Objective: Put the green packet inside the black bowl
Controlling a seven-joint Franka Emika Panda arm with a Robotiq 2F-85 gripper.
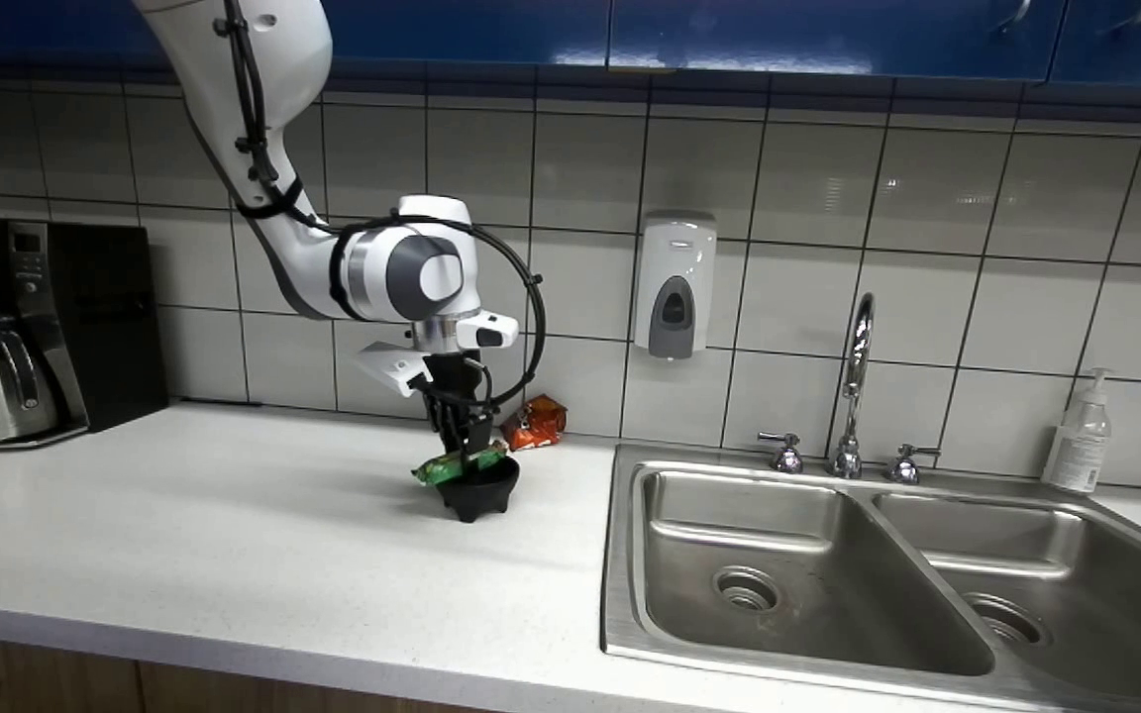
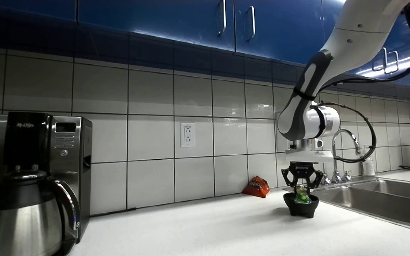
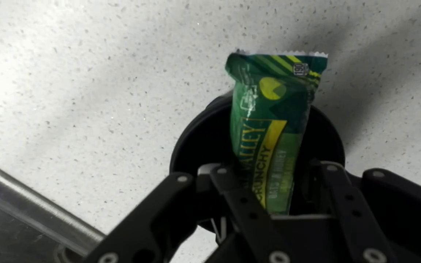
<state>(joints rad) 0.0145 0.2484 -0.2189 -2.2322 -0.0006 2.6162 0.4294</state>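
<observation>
- the gripper points down, its fingers astride the packet; a dark gap seems to show along one edge in the wrist view, so i can't say whether they pinch it or stand loose.
- the packet spans the mouth of the bowl, one end sticking out past the rim; whether it rests on the rim is unclear.
- the bowl stands upright on the counter between the coffee maker and the sink, nearer the sink.
- an orange bag lies beyond the bowl, apart from it.
- step in hand, i judge: the placing; the packet is over the bowl but not yet wholly inside.
- the next move likely calls for shifting the packet so the jutting end clears the rim, then spreading the fingers and rising straight up, so neither packet nor bowl is dragged.
</observation>
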